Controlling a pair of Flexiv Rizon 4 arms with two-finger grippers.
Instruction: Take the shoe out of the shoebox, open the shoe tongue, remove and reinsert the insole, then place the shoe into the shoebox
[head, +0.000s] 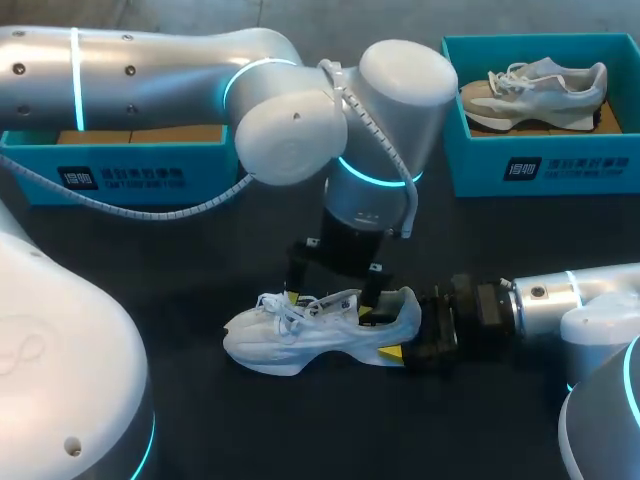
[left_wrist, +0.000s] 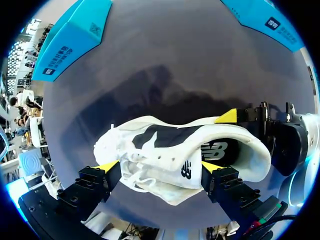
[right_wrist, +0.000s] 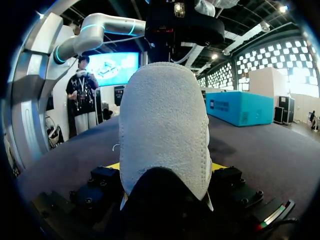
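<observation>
Overhead, in the head view, a white sneaker (head: 300, 340) stands on its sole on the black table (head: 180, 270), toe toward the robot's left. It is out of, and well apart from, the two teal boxes at the far edge. The left shoebox (head: 130, 165) shows a brown floor; the right shoebox (head: 560, 170) holds a grey sneaker (head: 535, 90). The left arm (head: 150, 70) reaches past the middle, and the left gripper (head: 328, 305) hangs over the laces and collar. The right gripper (head: 405, 332) comes in low along the table and clasps the heel.

Left wrist view: the left gripper (left_wrist: 160, 167) is spread wide, one yellow tip beside the laces and the other beside the collar, with the tongue between them; it has hold of nothing. The dark inside of the white sneaker (left_wrist: 165, 145) faces the camera. One yellow tip of the right gripper (left_wrist: 235, 145) lies against the side of the heel.

Right wrist view: the heel of the white sneaker (right_wrist: 165, 115) fills the gap between the fingers of the right gripper (right_wrist: 165, 167), which presses on it from both sides, a strip of yellow showing at each flank
</observation>
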